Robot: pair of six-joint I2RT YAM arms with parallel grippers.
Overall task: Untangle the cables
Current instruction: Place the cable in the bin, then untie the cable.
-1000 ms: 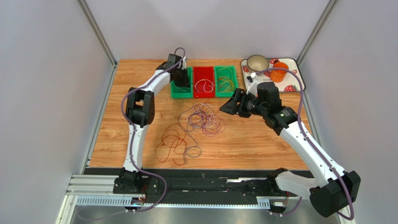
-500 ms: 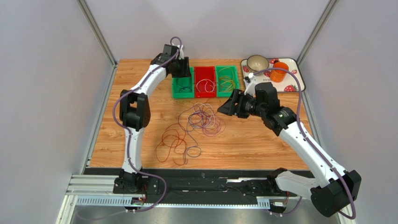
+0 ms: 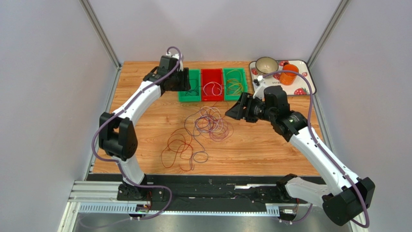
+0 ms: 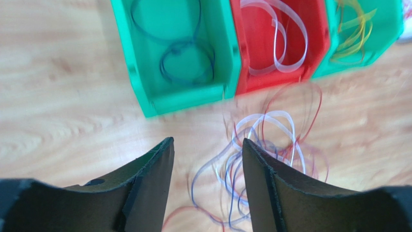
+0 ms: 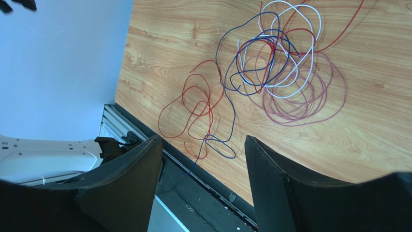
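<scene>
**A light wooden table [image 3: 145, 121] in a grey cell: both grippers empty**

The table is closed in by pale grey walls [image 3: 48, 96] on three sides. In its middle lies a tangle of thin flexible cables [image 3: 210, 123] in white, blue, red and purple, and the loops cross over each other many times. Toward the near edge some red cable loops [image 3: 180, 149] spread out from the tangle. In the right wrist view one blue strand runs among them.

At the far side three small plastic bins stand touching in a row. The green left bin [image 4: 186, 99] has a dark blue cable [image 4: 181, 44] inside. The red middle bin [image 4: 316, 34] has a white cable [image 4: 276, 41] inside. The green right bin [image 4: 387, 24] has yellow cables [image 4: 358, 29] inside. To the right of the bins there is a white tray printed with strawberries [image 3: 307, 83], which carries a pale bowl [image 3: 266, 65] and an orange cup [image 3: 289, 75].

The left gripper [image 4: 207, 145] hangs by the left edge of the green left bin. Its two dark fingers stand apart and there is nothing between them. The right gripper [image 5: 202, 142] hangs in the air to the right of the tangle, turned toward it. Its fingers are also wide apart and hold nothing.
</scene>
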